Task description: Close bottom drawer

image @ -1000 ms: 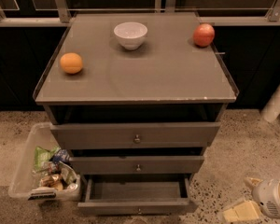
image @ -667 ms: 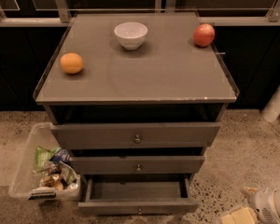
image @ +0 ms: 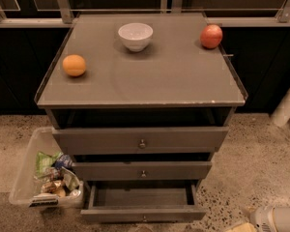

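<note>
Since 1 second ago the gripper (image: 274, 220) has sunk lower in the view, while the cabinet (image: 140, 81) and all on it lie as before. A white rounded part of the gripper and its pale yellow fingers show, low to the right of the cabinet's foot and apart from it, above the speckled floor (image: 251, 153). The gripper is fully open. At the cabinet's base the bottom drawer (image: 143, 213) stands pulled well out toward the camera, its inside open to view and its small knob (image: 144, 219) at the centre of the front. Above it sit 2 more fronts, the middle drawer (image: 143, 170) and the top drawer (image: 142, 140). On the cabinet's top lie a white bowl (image: 135, 36) at the back centre, an orange (image: 74, 65) at the left and a red apple (image: 211, 36) at the back right. Left of the cabinet stands a clear plastic bin (image: 26, 178) holding wrappers.
</note>
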### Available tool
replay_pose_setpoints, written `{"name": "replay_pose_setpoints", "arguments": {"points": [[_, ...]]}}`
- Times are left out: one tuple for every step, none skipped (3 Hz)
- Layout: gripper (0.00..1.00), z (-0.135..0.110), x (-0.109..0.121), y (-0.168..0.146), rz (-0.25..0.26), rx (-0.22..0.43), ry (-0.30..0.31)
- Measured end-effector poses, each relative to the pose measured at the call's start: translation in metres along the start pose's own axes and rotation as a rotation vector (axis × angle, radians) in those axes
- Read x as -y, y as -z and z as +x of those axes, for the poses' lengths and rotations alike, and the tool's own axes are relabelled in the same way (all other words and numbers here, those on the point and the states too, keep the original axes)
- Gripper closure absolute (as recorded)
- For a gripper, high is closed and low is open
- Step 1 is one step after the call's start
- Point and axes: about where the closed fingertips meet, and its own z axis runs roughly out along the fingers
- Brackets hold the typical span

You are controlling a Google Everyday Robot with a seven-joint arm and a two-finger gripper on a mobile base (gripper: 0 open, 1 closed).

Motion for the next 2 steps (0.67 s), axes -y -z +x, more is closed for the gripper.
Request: {"name": "replay_pose_setpoints", "arguments": {"points": [[0.0, 0.012, 0.009, -0.016, -0.031, 0.001, -0.044], [0.0, 0.034, 0.028, -0.068, -0.136, 0.003, -0.111]]}}
